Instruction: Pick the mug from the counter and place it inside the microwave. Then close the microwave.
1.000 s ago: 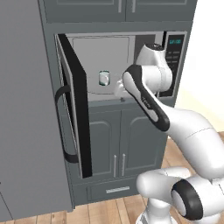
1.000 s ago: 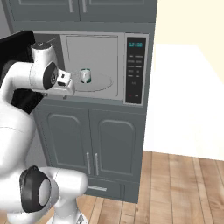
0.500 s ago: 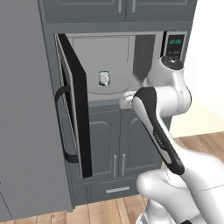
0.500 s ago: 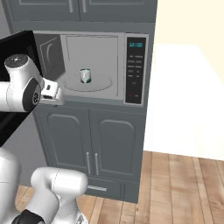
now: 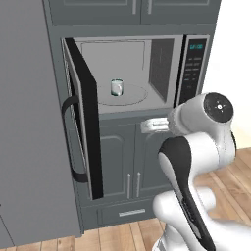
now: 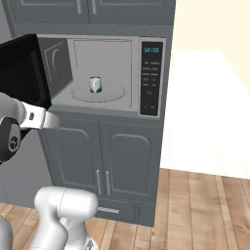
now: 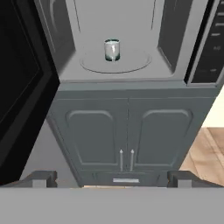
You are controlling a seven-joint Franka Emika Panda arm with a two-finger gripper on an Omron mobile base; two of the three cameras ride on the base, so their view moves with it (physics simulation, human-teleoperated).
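Closing step pending | mug [image 5: 116, 87] upright on turntable [image 5: 122, 94] inside microwave [image 6: 105, 73], placing looks done | hand [image 7: 111, 178] empty, fingers spread wide, held back below cavity facing lower cabinets [image 7: 127, 135] | door [image 5: 86, 117] swung wide left | next: reach door's outer face, push shut

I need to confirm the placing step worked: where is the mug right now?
The mug stands upright inside the microwave, about mid-turntable, behind the open door at its left and apart from the gripper, which is outside.
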